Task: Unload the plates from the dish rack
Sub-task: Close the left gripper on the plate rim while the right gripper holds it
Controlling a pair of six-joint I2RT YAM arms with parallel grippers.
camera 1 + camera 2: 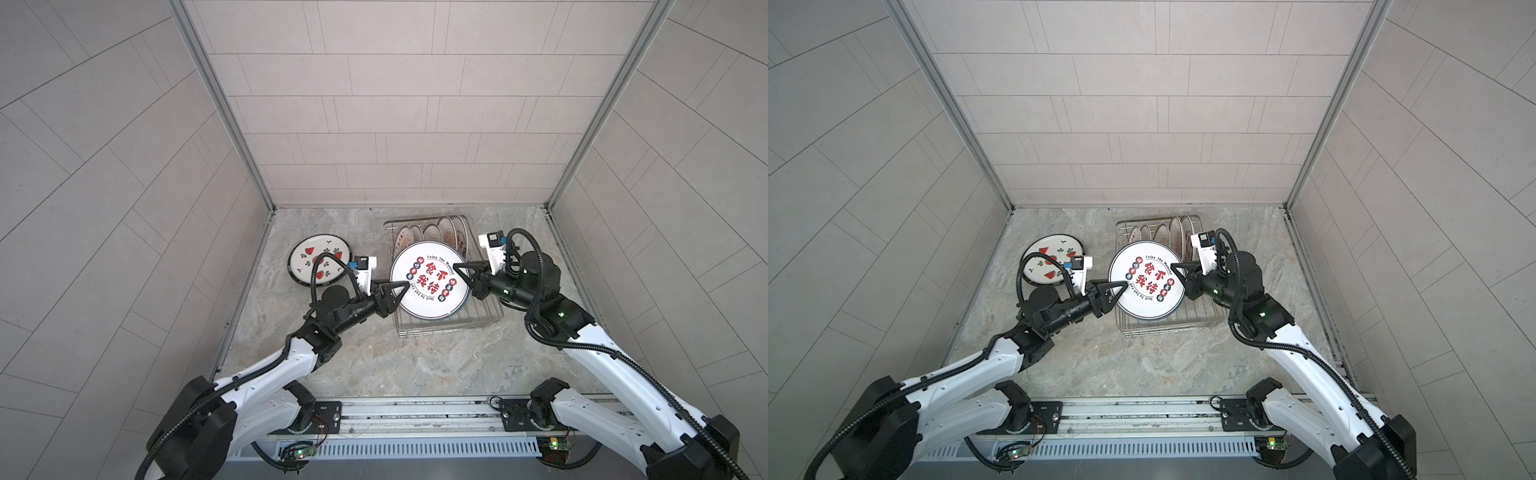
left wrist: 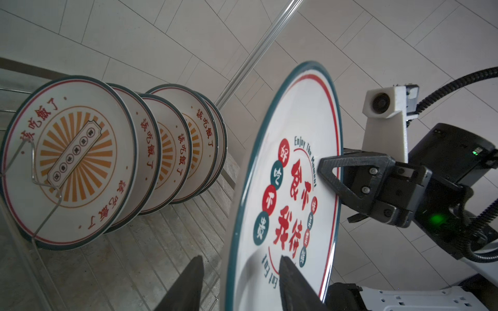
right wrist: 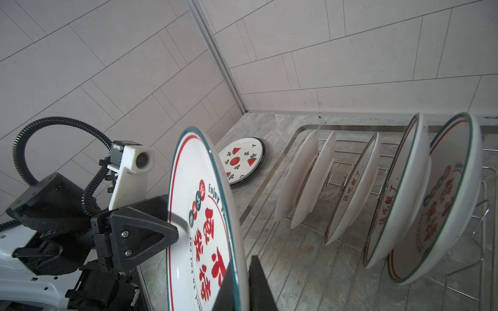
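The right fingers (image 1: pixel 462 269) clamp one edge of the big plate (image 1: pixel 430 286) to hold it over the dish rack (image 1: pixel 457 326), while the left fingers (image 1: pixel 402 286) sit apart around its other edge, ready to take it

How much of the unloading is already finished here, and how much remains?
Done: one watermelon plate sits on the table, left of the rack. In hand: the right gripper holds the lettered plate over the rack, and the left gripper straddles its opposite edge, not yet clamped. Left: about five plates stand upright in the rack.
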